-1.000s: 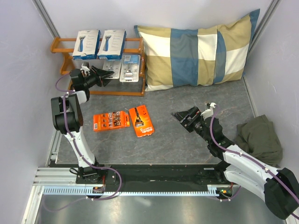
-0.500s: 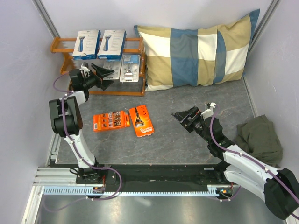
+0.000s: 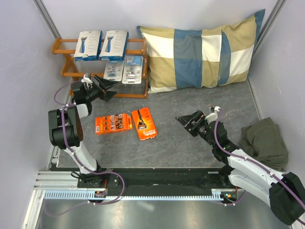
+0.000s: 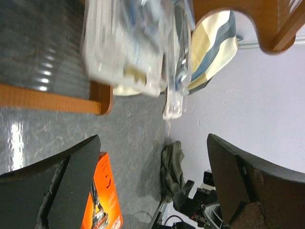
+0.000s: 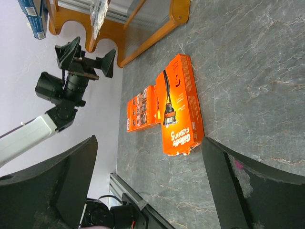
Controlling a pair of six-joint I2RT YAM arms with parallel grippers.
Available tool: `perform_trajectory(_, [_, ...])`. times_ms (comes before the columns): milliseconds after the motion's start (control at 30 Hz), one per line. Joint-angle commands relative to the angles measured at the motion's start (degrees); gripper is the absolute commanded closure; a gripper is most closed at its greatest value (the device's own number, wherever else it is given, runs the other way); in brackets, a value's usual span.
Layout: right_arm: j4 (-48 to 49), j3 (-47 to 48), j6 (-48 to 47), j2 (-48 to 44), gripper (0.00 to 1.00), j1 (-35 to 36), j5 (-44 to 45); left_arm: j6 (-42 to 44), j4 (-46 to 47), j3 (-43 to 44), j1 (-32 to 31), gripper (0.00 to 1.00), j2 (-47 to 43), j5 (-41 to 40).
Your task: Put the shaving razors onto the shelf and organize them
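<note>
You have four of the six razor packs on the shelf point(image 3: 62, 46). The two white boxes point(image 3: 88, 45) lie side by side on the top tier. The two clear blister packs point(image 3: 132, 69) sit side by side on a lower tier, right under the boxes.

Two are left, I think. The two orange packs point(image 3: 113, 123) lie flat on the table point(image 3: 190, 95), in front of the shelf and well apart from it. They are close together, and I cannot tell if they touch.

Your left claw point(image 3: 110, 89) is wide open and holds nothing. It hangs just in front of the shelf, near the blister packs, between the shelf and the orange packs. Your right claw point(image 3: 185, 125) is wide open and empty too. It is well away from the shelf, off to the right of the orange packs.

The checked pillow point(image 3: 200, 52) leans at the right end of the shelf, so there is little room on that side. A green cloth point(image 3: 264, 140) lies far from the shelf, by the right wall. Nothing lies on the table between the orange packs and the shelf; only your left arm is there.
</note>
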Motion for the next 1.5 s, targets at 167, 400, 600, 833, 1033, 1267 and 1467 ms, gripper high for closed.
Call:
perform_trajectory(167, [3.0,-1.8,-0.3,-0.7,0.02,-0.1,-1.0,0.7,10.4,-14.6,0.1,0.0,-12.9,-1.7])
perform_trajectory(400, [4.9,-2.6,-0.4,2.2,0.02,-0.1,-2.0,9.2,2.9,-27.2,-0.3,0.0,-27.9,-2.8])
perform_trajectory(600, [7.5,-2.9,-1.4,7.5,0.02,0.0,-4.2,17.1,-9.5,-35.8,-3.8,0.0,-43.4,-9.8])
perform_trajectory(833, [12.7,-1.5,-2.5,17.3,0.02,0.0,-8.3,20.7,-21.7,-40.3,-19.6,0.0,-55.3,-27.2])
perform_trajectory(1033, [15.5,1.0,-4.4,26.7,0.02,0.0,-11.4,17.7,-23.4,-45.5,-26.3,0.0,-55.7,-35.5])
perform_trajectory(1267, [16.8,4.0,-6.8,33.2,0.02,0.0,-13.4,17.9,-23.2,-45.1,-27.6,0.02,-51.1,-37.7])
perform_trajectory(1467, [12.9,10.3,-11.4,39.8,0.02,0.0,-14.5,17.2,-19.9,-44.0,-29.0,0.03,-44.2,-38.3])
